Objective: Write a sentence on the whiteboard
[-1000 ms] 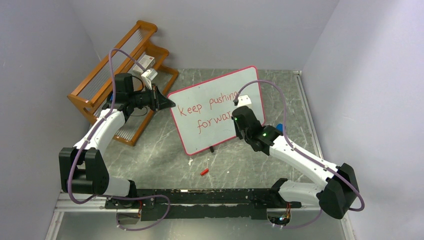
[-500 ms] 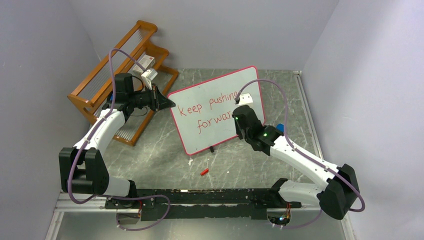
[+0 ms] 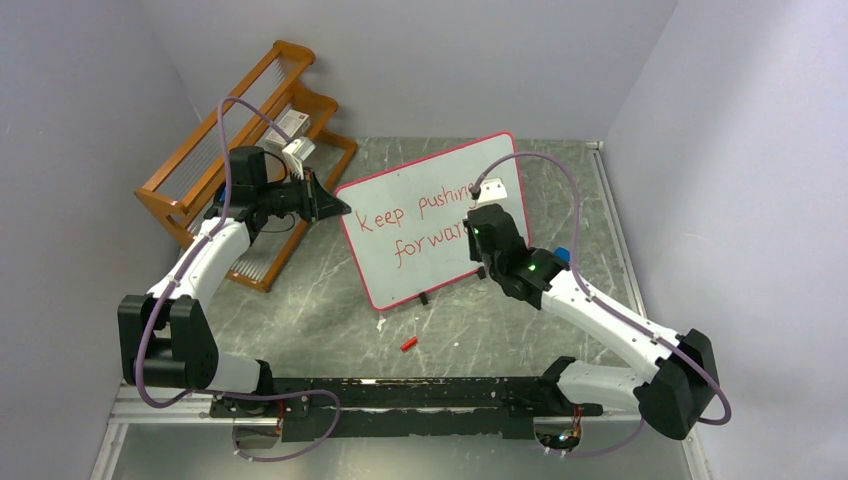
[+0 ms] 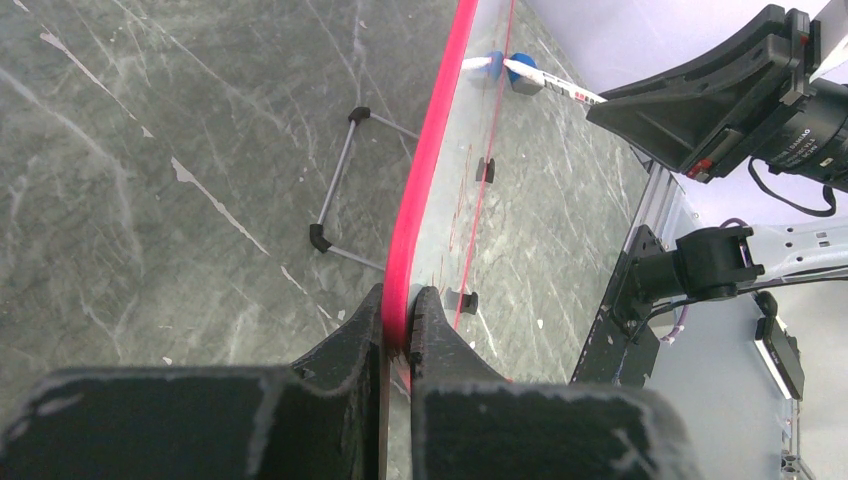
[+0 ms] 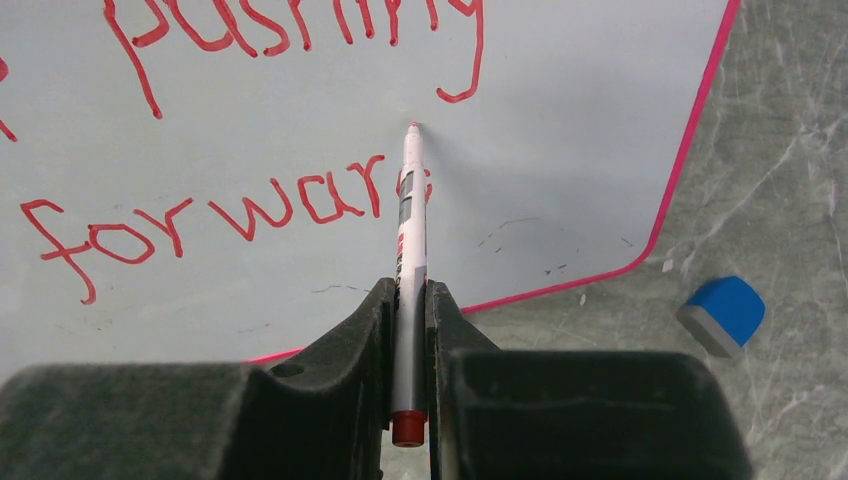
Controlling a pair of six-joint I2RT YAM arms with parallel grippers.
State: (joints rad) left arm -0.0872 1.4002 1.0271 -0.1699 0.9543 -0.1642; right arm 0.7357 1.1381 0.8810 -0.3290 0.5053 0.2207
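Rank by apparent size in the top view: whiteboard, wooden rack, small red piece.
Whiteboard and wooden rack: about alike, rack farther back and partly hidden, so unranked.
Small red piece: clearly smallest.

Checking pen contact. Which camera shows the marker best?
The right wrist view: the marker shows full length, from the right gripper to its tip at the whiteboard. The left wrist view catches only a small, distant stretch of it; in the top view the right arm hides it.

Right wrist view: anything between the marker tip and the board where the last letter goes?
Nothing visible. The marker in the right gripper has its tip at bare whiteboard just after "forwar"; the blue eraser lies off the board.
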